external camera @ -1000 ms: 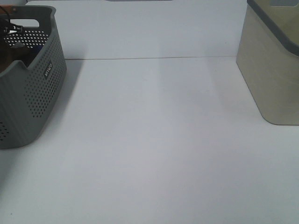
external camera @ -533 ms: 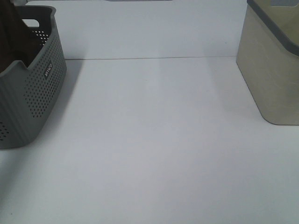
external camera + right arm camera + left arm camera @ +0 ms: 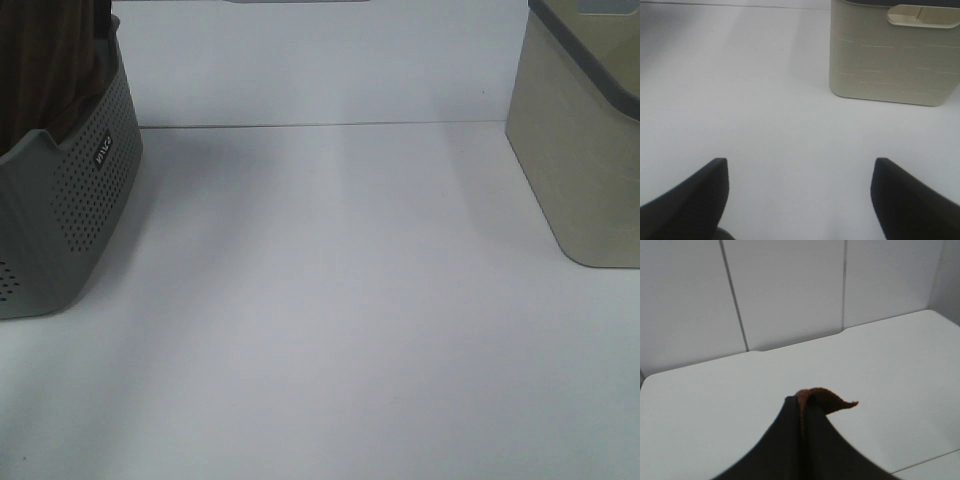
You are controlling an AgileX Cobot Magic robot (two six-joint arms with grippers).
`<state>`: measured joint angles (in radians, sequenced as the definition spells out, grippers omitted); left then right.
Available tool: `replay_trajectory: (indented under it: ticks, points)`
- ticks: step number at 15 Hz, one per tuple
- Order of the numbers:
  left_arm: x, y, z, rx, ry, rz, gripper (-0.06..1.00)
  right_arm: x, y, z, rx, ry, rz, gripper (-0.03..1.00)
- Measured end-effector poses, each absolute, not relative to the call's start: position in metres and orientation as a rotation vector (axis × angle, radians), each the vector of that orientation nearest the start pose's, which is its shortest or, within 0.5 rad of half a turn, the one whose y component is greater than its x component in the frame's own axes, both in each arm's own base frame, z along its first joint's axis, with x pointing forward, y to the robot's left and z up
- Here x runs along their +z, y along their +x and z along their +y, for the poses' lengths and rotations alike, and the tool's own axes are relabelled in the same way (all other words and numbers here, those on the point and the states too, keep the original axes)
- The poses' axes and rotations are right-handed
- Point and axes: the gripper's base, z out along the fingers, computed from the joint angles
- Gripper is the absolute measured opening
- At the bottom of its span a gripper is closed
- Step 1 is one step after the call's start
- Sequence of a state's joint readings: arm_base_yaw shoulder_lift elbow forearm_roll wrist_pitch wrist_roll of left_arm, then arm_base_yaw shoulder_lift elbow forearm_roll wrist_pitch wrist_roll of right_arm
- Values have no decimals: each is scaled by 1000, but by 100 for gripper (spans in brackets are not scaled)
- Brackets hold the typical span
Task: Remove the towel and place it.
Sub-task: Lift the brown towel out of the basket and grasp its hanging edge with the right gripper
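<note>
Towel (image 3: 50,55) — long axis upright

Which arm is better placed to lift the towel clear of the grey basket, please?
Left: the left gripper is shut on the towel hanging into the grey basket; the right gripper stands open, empty, near the beige bin.

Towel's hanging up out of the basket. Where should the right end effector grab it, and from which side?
Pinch the towel on its hanging stretch just above the grey basket rim, approaching from the open-table side. It hangs near-vertical there; the left end effector grips one edge.
</note>
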<state>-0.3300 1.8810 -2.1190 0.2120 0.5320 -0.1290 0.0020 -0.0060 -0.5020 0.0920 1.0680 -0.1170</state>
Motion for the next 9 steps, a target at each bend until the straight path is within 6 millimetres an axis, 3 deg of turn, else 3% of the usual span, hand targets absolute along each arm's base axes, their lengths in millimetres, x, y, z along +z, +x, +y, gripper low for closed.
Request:
replay_trajectory:
  ticks: [2,3,4,7,9]
  points:
    - [473,398,-175,-168,370,1709,0,277,-7,7,38,-126,2036,75]
    - [473,393,-186,-181,401,1704,0,277,-7,7,38,-126,2036,75]
    - [471,371,-225,-231,524,1692,0,277,-7,7,38,-126,2036,75]
    - [470,340,-269,-301,656,1664,0,278,-7,8,45,-127,2036,75]
    - [469,328,-283,-325,697,1669,0,278,-7,11,92,-129,2033,75]
